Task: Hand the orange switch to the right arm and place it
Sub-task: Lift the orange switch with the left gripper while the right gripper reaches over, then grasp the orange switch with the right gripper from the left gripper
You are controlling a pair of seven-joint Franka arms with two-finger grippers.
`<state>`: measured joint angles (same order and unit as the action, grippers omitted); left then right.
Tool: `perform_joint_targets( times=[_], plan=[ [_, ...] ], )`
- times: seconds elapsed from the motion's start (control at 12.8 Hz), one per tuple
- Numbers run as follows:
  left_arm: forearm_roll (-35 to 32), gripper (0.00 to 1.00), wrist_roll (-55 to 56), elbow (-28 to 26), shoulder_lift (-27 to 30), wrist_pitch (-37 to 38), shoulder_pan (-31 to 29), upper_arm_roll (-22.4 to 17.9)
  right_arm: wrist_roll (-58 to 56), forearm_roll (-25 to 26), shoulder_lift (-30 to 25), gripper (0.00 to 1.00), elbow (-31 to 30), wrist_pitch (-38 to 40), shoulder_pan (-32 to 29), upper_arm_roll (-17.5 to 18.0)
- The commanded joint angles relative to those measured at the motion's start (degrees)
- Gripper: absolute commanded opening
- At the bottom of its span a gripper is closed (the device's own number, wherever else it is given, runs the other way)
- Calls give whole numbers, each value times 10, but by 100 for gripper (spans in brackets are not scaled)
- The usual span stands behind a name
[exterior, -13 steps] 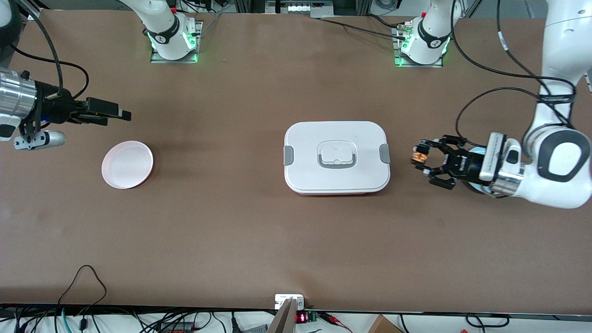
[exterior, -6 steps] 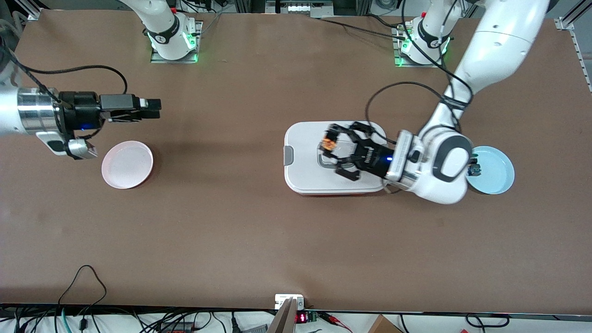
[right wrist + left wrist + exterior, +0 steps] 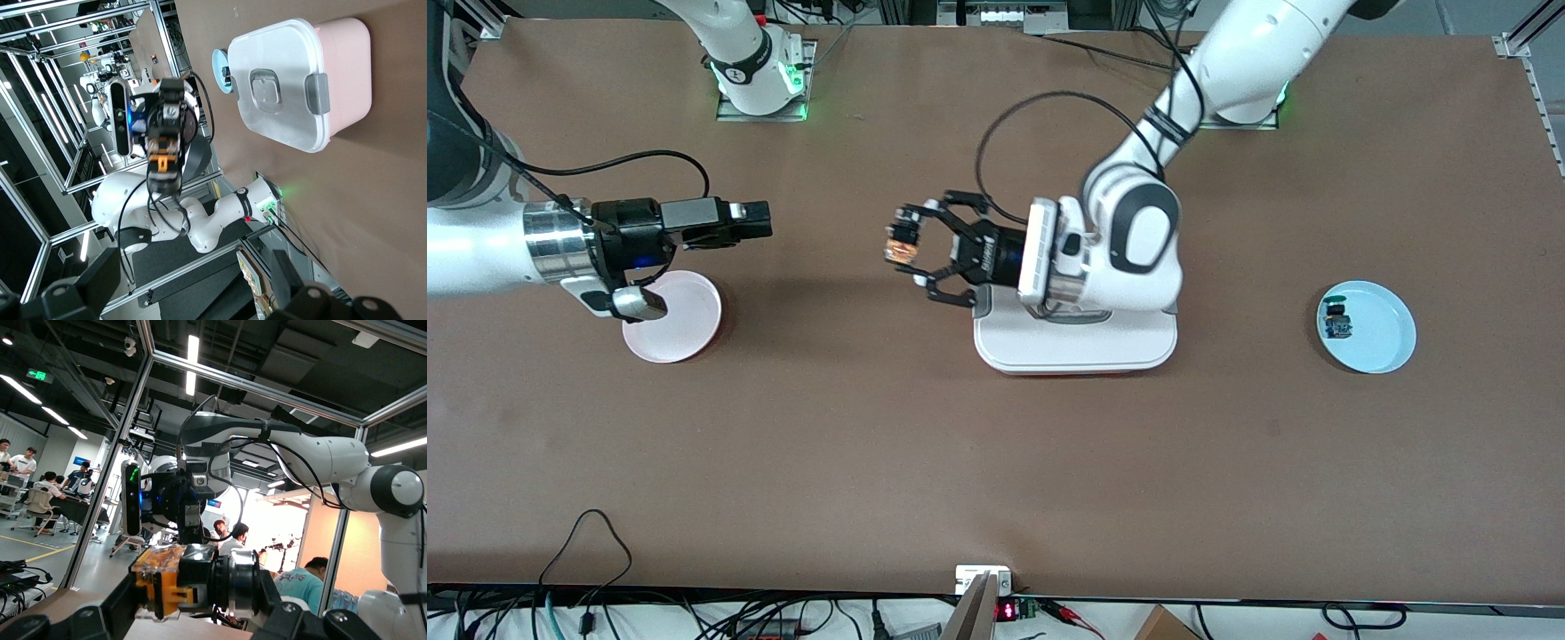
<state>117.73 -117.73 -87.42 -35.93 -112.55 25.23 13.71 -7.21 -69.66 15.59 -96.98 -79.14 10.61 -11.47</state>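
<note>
Carrying tiny orange-ended black switch (image 3: 897, 246) clamped in left gripper (image 3: 904, 252) toward waiting right gripper (image 3: 758, 222), jaws apart; handover, placing pending.

the front view is evenly and brightly lit from overhead, and the matte brown tabletop (image 3: 996, 462) shows no glare. soft, diffuse shadows lie beside the round pale pink plate (image 3: 685, 333) and under the white rectangular lidded box (image 3: 1076, 348). small green lights glow at the arm bases in the upper part of the frame. in the left wrist view, long ceiling strip lights (image 3: 193, 361) burn bright at the top, a washed-out white patch sits at centre right, and the near orange-ended black part (image 3: 180, 583) is slightly soft.
</note>
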Motion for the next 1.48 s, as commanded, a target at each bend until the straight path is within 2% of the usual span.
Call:
perform_joint_targets(
  times=[0.0, 0.16, 0.31, 0.55, 0.78, 1.4],
  plan=[
    [44, 0, 12, 3, 18, -49, 34, -9, -6, -15, 2, 100, -12, 5, 7, -1],
    [44, 0, 17, 7, 32, -101, 45, -9, 15, -17, 5, 100, -12, 4, 7, -1],
    [44, 0, 40, 20, 37, -135, 61, -9, 63, -56, 10, 100, -17, 0, 13, -1],
    [38, 0, 70, 41, 40, -200, 81, -9, 116, -77, 10, 100, -18, -10, 38, 0],
    [34, 0, 83, 48, 40, -202, 83, -9, 155, -108, 14, 100, -18, -11, 42, 0],
    [32, 0, 84, 48, 41, -202, 81, -11, 156, -131, 22, 100, -18, -12, 51, 0]
  ],
)
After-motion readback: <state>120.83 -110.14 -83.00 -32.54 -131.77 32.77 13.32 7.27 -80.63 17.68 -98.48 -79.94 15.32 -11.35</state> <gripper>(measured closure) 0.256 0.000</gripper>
